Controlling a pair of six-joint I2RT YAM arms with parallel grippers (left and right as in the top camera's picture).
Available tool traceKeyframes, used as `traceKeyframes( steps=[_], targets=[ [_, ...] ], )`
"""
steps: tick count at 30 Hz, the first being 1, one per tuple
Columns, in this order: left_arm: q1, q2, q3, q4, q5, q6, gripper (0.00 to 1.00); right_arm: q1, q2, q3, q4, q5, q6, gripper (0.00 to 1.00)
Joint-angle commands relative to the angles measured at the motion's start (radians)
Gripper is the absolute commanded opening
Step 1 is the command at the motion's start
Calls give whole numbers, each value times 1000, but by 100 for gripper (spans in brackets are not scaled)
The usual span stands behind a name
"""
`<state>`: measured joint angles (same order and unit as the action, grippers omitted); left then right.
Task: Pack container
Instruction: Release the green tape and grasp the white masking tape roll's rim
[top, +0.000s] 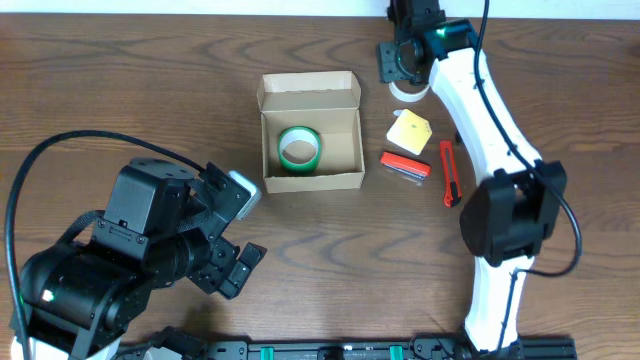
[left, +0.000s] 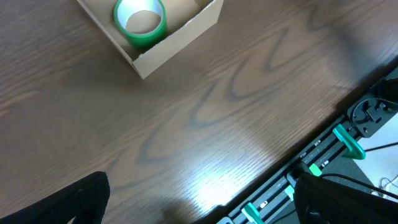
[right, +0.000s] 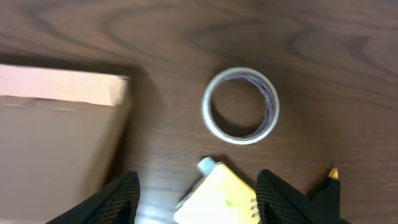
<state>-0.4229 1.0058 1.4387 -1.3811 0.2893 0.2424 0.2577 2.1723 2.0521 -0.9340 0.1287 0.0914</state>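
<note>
Hovering over the far side of the wooden table (top: 120, 90), the right gripper (top: 400, 68) has its fingers (right: 118, 199) partly open with nothing between them. In its wrist view the clear tape roll (right: 240, 104) lies flat on the wood just ahead of the fingertips, clear of both, with its hole facing up. The yellow notepad (right: 217, 200) lies below the gap between the two fingers, closer to the wrist than the roll. Off to that gripper's left side in the same view is the blurred, raised flap of the cardboard box (top: 310, 130).

Seen from overhead, the box stands open on the table with its flap lid folded back toward the far edge. A green tape roll (top: 298, 148) lies flat on its floor, nearer one side wall than the other. The box sits between the two grippers, nearer the right one.

The left gripper (top: 232, 268) is spread wide and likewise empty, held over bare wood. In its wrist view a corner of the box, with the green roll inside, lies well ahead of the fingers and off to one side.

Beyond the notepad from the right gripper, beside that arm, lie a small red and black item (top: 405, 165), which I cannot identify, and a red utility knife (top: 449, 172).
</note>
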Motion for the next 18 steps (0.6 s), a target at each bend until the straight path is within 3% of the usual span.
traceKeyframes(
  steps=[1,4,5,18],
  targets=[
    [-2,0,17,-3,14,-4,95,-30,67,-5,20,9,-86,61],
    [-2,0,17,-3,14,-4,95,-44,114,-5,47,10,-112,65],
    [-2,0,17,-3,14,-3,95,-48,132,-5,57,9,-124,74],
    [-2,0,17,-3,14,-4,95,-56,276,-5,143,-11,-153,66]
  ],
)
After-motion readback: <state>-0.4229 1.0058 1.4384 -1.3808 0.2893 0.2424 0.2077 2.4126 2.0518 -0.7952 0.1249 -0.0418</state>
